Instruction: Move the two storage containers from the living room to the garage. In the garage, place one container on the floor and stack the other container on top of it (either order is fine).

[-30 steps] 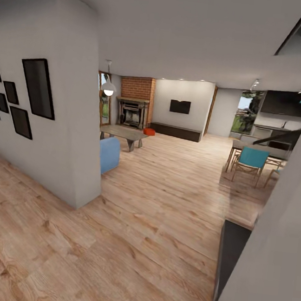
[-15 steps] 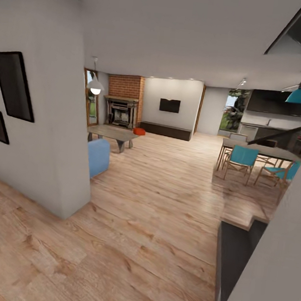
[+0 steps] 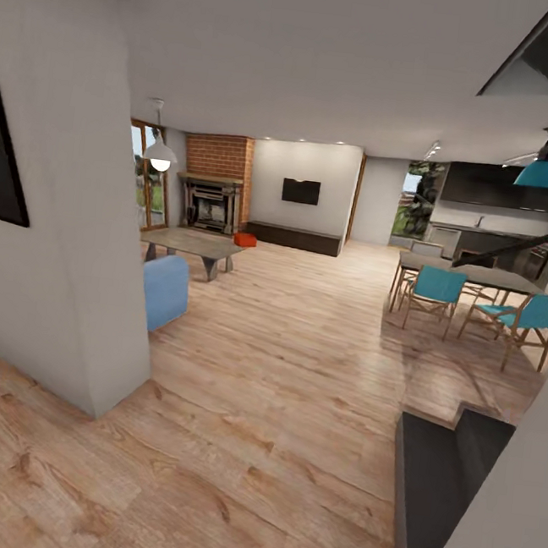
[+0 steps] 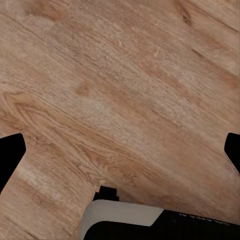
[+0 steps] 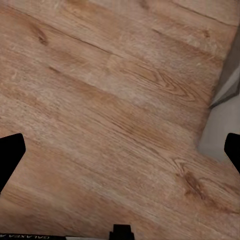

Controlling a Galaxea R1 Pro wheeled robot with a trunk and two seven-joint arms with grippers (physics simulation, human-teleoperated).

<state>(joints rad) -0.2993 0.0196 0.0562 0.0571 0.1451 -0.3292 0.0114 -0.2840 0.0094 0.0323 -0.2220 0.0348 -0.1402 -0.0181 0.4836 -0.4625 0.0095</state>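
One storage container (image 3: pixel 245 239), orange-red and small with distance, is seen on the plank floor (image 3: pixel 296 379) of the living room, beside the brick fireplace (image 3: pixel 215 184) and the long dark cabinet (image 3: pixel 293 238), well apart from both pincers. Left gripper (image 4: pixel 120 150): black fingertips (image 4: pixel 11 152) spread wide at the frame edges, nothing between them, bare planks beneath. Right gripper (image 5: pixel 120 150): likewise spread apart over planks, a white wall base (image 5: pixel 222 125) near one fingertip. Teal chairs (image 3: pixel 435 291) are noted at a dining table.
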